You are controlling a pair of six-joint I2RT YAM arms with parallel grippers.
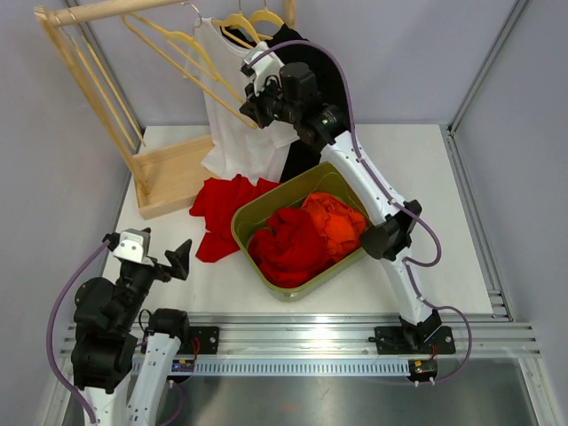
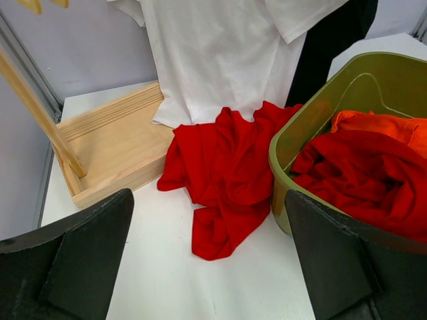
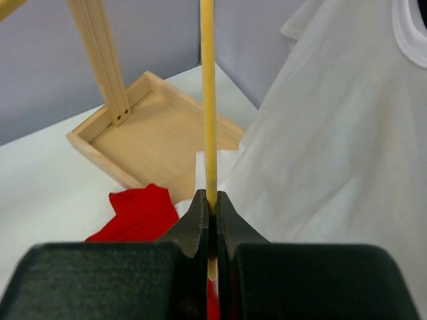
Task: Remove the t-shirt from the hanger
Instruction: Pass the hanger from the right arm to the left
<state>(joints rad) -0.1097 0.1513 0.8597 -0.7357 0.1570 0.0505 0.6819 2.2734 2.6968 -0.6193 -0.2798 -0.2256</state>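
White t-shirt (image 1: pixel 232 133) is hanging at the far centre of the table (image 1: pixel 444 222), its hem reaching down to the tabletop beside the wooden rack base (image 1: pixel 173 177). A pale wooden hanger (image 3: pixel 207 100) is slanting out to the left of the shirt. The right gripper (image 3: pixel 209 200) is clenching the thin bar of this hanger, fingers pressed flat against it on both sides, with the shirt lying just to its right. A black garment (image 1: pixel 293 164) is hanging to the right of the white one. Nearer, a red garment (image 1: pixel 222 204) is lying crumpled on the table, touching the left wall of an olive bin (image 1: pixel 244 222) that is holding red and orange clothes (image 1: pixel 293 244). The left gripper (image 2: pixel 208 200) is hovering at the near left, jaws spread wide and grasping nothing.
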